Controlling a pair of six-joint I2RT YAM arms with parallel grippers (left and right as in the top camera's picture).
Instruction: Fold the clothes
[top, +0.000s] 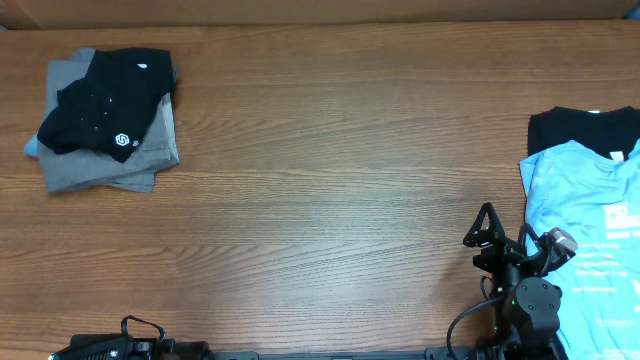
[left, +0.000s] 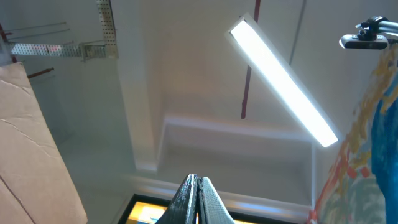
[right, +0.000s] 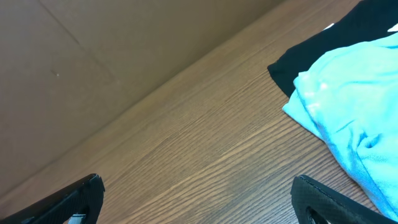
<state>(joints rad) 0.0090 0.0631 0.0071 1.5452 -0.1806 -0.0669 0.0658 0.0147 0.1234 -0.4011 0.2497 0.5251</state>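
The light blue T-shirt (top: 590, 220) with white lettering lies unfolded at the table's right edge, on top of a black shirt (top: 580, 128). My right gripper (top: 512, 235) stands open just left of it, holding nothing. In the right wrist view its fingertips (right: 81, 196) are wide apart over bare wood, with the blue T-shirt (right: 354, 106) and black shirt (right: 323, 43) ahead to the right. My left gripper (left: 198, 180) is shut on nothing and points up at the ceiling. A folded black shirt (top: 105, 115) rests on a folded grey one (top: 110, 165) at far left.
The wooden table (top: 330, 200) runs between the two piles. A cardboard wall (right: 93, 68) stands along the table's far edge. My left arm (top: 110, 350) is raised at the front left edge.
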